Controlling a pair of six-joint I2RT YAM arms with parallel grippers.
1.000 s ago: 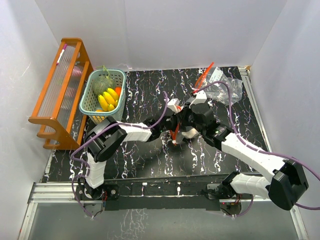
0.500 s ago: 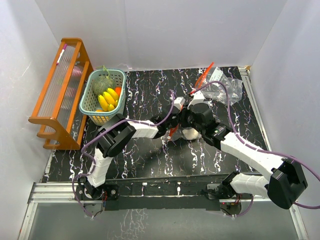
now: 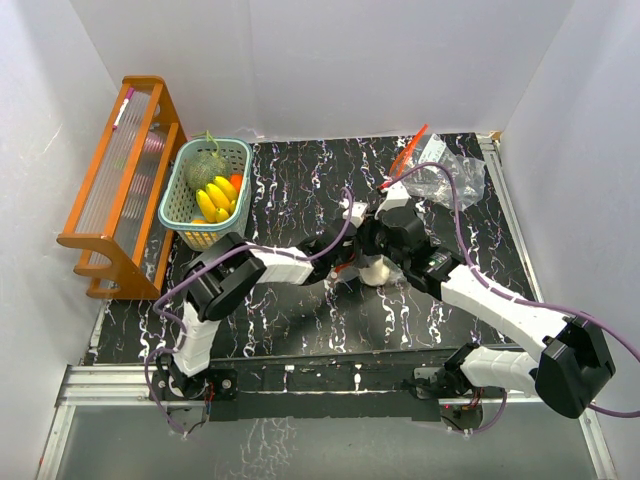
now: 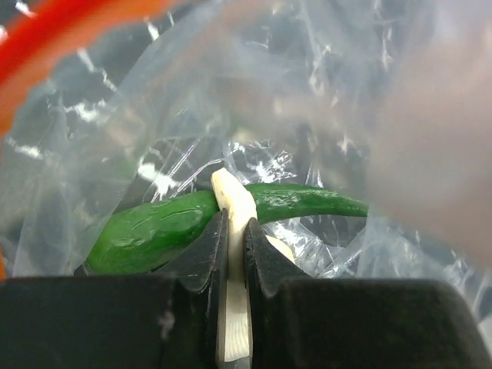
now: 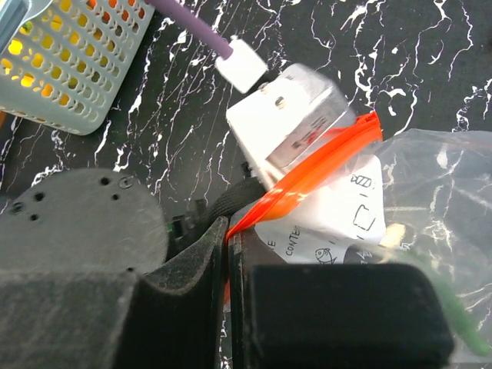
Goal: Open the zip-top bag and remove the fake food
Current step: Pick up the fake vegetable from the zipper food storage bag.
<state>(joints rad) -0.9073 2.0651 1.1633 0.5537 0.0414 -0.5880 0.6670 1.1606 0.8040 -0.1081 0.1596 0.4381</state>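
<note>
L arm update: left pincer (image 4: 234,231) was wide open a sec ago, now it's inside the zip-top bag (image 4: 330,100) and clamped shut on a pale piece (image 4: 233,200) of fake food, a thin cream sliver pinched right betw the tips. Green pod-shaped piece (image 4: 154,229) lies just behind it, touching, not gripped afaict. Right pincer (image 5: 229,234) unchanged: closed on the bag's orange zip strip (image 5: 323,161), holding the mouth up. Top view: both wrists bunched mid table (image 3: 290,170), bag mostly hidden under them. Meaning: bag-open step looks done and a grasp on an item is made; next is prob a pull-out w/o dragging film along. Risk: grip is narrow so the piece could slip, and can't tell if film is caught betw the jaws. Teal basket (image 3: 172,205) far left already has bananas (image 3: 213,198) + other bits, well apart from the bag. 2nd crumpled bag (image 3: 450,172) sits far right.
</note>
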